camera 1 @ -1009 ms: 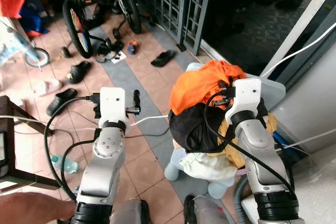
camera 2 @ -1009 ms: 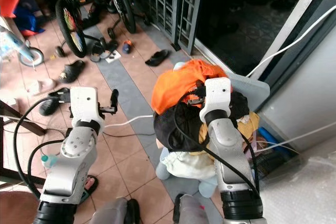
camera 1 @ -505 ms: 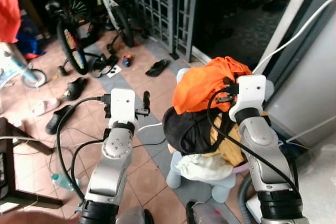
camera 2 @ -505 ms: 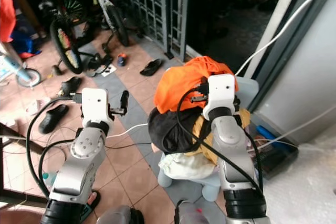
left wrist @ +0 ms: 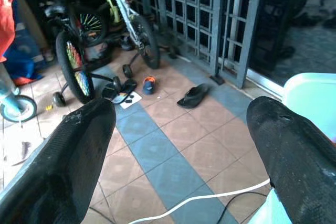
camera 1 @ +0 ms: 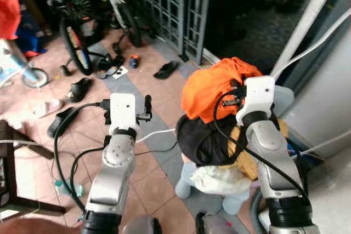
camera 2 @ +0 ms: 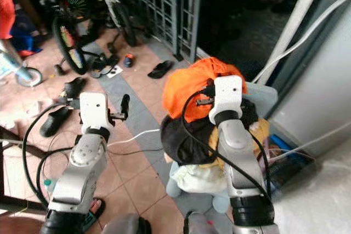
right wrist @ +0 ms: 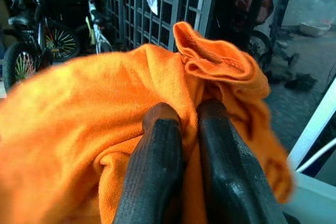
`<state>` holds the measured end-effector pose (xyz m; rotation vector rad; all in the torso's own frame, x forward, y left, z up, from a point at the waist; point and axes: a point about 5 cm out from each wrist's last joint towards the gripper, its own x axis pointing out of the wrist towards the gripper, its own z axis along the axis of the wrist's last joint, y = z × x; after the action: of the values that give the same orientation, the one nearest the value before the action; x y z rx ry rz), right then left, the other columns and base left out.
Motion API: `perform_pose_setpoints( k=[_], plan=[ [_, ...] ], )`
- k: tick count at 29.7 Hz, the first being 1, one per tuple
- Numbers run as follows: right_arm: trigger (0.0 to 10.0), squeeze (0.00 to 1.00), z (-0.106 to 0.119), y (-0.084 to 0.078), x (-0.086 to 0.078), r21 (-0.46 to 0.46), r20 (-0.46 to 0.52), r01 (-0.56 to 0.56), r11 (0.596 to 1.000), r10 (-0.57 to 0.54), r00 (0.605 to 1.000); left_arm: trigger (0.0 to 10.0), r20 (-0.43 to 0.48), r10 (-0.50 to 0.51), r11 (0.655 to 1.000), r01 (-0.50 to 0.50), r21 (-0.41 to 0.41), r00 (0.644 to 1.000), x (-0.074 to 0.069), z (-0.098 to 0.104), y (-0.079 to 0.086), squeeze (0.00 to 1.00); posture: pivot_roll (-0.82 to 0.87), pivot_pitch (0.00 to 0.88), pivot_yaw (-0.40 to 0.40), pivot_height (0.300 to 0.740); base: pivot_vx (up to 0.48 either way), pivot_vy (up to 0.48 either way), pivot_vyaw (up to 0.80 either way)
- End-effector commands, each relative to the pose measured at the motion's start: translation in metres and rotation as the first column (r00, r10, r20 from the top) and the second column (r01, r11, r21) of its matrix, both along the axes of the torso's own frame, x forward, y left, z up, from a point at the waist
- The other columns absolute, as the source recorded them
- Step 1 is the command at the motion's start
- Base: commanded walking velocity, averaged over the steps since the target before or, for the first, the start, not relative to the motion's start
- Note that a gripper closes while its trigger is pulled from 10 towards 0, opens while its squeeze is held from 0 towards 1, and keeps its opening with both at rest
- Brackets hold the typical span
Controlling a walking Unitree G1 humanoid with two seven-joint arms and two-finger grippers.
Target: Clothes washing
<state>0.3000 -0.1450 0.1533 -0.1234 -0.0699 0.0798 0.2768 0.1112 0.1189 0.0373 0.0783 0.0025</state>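
A heap of clothes sits on a pale blue plastic chair point(camera 1: 189, 175) on the floor to my right: a black garment point(camera 1: 198, 135), something yellow point(camera 1: 244, 154) and a white piece point(camera 1: 216, 179). On top lies an orange garment point(camera 1: 211, 89). My right gripper point(right wrist: 184, 113) is shut on the orange garment point(right wrist: 105, 103), whose cloth bunches around both fingers. The right wrist point(camera 1: 258, 94) stands over the heap's top. My left gripper point(left wrist: 178, 119) is open and holds nothing. It hovers over the tiled floor left of the chair, one black finger point(camera 1: 147, 104) showing beside its wrist.
A white cable point(camera 1: 156, 133) runs across the tiles. Sandals point(camera 1: 166, 69) and slippers point(camera 1: 81, 89) lie about. Bicycles point(camera 1: 74, 36) lean by a metal gate point(camera 1: 181, 4). A dark wooden stool point(camera 1: 13, 190) stands far left, and a grey appliance wall point(camera 1: 329, 108) rises on the right.
The camera has swayed, so the whole scene shifts slightly. The right gripper stays shut on the orange garment and the left stays open; neither has moved relative to the heap.
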Motion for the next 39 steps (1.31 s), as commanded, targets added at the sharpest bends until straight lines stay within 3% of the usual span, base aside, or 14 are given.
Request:
perform_pose_setpoints(
  k=[1, 22, 39],
  plan=[
    [10.0, 0.0, 0.002, -0.004, 0.001, 0.002, 0.007, 0.015, 1.0, -0.015, 1.0, 10.0, -0.007, -0.002, 1.0, 0.002, -0.025, 1.0, -0.001, -0.002, -0.006, 0.0, -0.04, 0.034, 0.051, 0.74, 0.0, 0.0, -0.77],
    [10.0, 0.0, 0.003, 0.005, 0.006, 0.006, 0.017, -0.003, 1.0, 0.003, 1.0, 10.0, 0.007, -0.003, 1.0, 0.003, -0.018, 1.0, 0.005, 0.0, -0.006, 0.0, -0.03, 0.038, 0.056, 0.74, -0.057, 0.0, -0.76],
    [10.0, 0.0, -0.001, 0.007, 0.007, 0.018, 0.004, -0.007, 1.0, 0.007, 1.0, 10.0, -0.001, 0.004, 0.999, -0.004, -0.034, 1.0, 0.004, -0.002, -0.006, 0.0, -0.03, 0.009, 0.05, 0.74, -0.201, -0.237, 0.0]
  ],
)
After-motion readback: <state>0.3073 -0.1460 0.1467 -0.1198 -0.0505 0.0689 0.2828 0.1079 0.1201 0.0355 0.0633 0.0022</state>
